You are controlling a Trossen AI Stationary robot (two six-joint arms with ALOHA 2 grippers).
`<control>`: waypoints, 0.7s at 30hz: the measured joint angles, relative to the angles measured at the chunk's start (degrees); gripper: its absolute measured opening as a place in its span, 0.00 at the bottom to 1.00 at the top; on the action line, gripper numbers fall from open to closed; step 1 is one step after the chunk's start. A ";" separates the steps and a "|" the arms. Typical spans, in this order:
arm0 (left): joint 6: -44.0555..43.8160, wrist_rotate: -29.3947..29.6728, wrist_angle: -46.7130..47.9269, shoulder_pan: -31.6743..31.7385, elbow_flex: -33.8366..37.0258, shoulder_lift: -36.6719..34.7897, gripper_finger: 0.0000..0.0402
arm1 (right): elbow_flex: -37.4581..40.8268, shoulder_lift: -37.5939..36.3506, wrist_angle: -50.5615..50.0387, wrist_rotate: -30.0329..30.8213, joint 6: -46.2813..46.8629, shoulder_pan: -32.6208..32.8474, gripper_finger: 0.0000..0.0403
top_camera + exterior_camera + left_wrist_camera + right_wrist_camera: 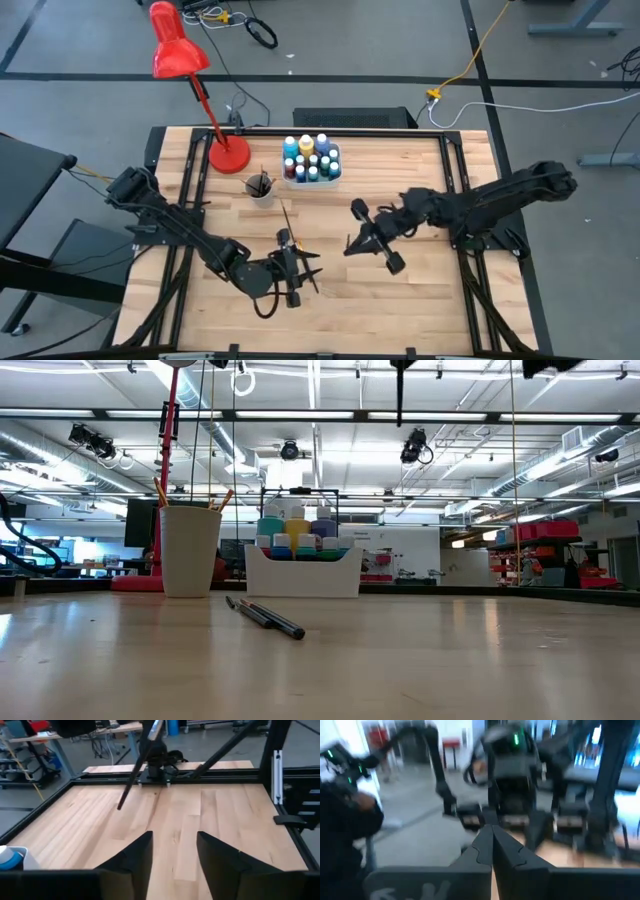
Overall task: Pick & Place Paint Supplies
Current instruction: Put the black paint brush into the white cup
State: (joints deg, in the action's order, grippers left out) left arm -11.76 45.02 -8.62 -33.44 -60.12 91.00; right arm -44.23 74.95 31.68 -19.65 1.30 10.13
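Note:
My right gripper (352, 243) hovers over the middle of the table, shut (492, 837) on a thin dark paintbrush (137, 770). The brush hangs down, and its lower end (400, 400) is well above the wood. My left gripper (295, 268) is open (175, 852) above the near middle of the table and touches nothing. Two more brushes (265, 617) lie flat on the table (288, 222), beneath the left gripper. A white cup (260, 186) holds several brushes. A white tray (311, 162) holds the small paint bottles. My right gripper holds the paintbrush near its upper end, close to the silver ferrule (155, 727). Its own wrist view does not show the place of contact. The brush is lifted clear and hangs below the fingers, slanting slightly, with its dark handle end (121, 805) lowest.
A red desk lamp stands with its base (228, 155) at the far left, beside the cup. The tray (300, 570) and cup (190, 550) sit near the far edge. Bare wood (420, 300) lies toward the near and right edges. Black frame rails (280, 770) border the table.

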 joint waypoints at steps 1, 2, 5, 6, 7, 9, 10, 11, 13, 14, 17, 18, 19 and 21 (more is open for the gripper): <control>0.24 0.20 -0.50 0.27 0.00 0.00 0.42 | 1.90 0.01 4.17 0.87 0.70 0.55 0.00; 0.75 0.59 -1.63 0.54 0.00 0.00 0.44 | 3.45 0.21 7.66 2.19 1.78 1.09 0.00; 4.18 1.36 -5.83 1.80 0.00 0.00 0.50 | 7.30 1.47 15.39 8.45 4.30 2.64 0.00; 5.22 1.06 -7.33 2.38 0.00 0.00 0.52 | 8.11 1.81 16.23 10.44 4.31 3.03 0.00; 5.85 0.40 -8.70 3.03 -0.04 0.00 0.53 | 8.71 2.00 16.47 12.36 4.22 3.34 0.00; 5.46 -2.20 -10.13 4.66 -0.04 0.00 0.56 | 9.80 2.02 16.49 14.87 4.06 3.77 0.00; 4.57 -3.71 -10.30 5.45 -0.04 0.00 0.56 | 10.07 2.04 16.47 15.46 4.07 3.89 0.00; 3.71 -4.77 -10.22 6.29 -0.04 0.00 0.57 | 10.26 2.04 16.62 15.78 4.05 3.98 0.00; 2.46 -6.52 -10.82 7.73 -0.14 0.87 0.57 | 10.38 2.04 16.65 15.80 4.05 4.00 0.00; 2.13 -7.31 -10.59 8.31 -0.10 1.25 0.57 | 10.39 2.04 16.67 15.81 4.08 4.00 0.00; 1.84 -10.06 -12.42 9.77 -0.16 2.73 0.57 | 10.39 2.04 16.63 15.81 3.89 4.00 0.00; 2.01 -11.20 -13.14 10.23 -0.20 3.33 0.57 | 10.39 2.04 16.57 15.82 3.81 4.00 0.00; 2.47 -11.61 -13.59 10.40 0.00 3.83 0.56 | 10.39 2.04 16.64 15.80 3.81 4.00 0.00; 4.11 -13.08 -17.15 10.96 0.02 5.04 0.56 | 10.39 2.04 16.58 15.82 3.81 3.98 0.00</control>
State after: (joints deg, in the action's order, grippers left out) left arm -7.65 31.93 -25.76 -22.47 -60.10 96.04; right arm -33.85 76.99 48.26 -3.84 5.10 14.11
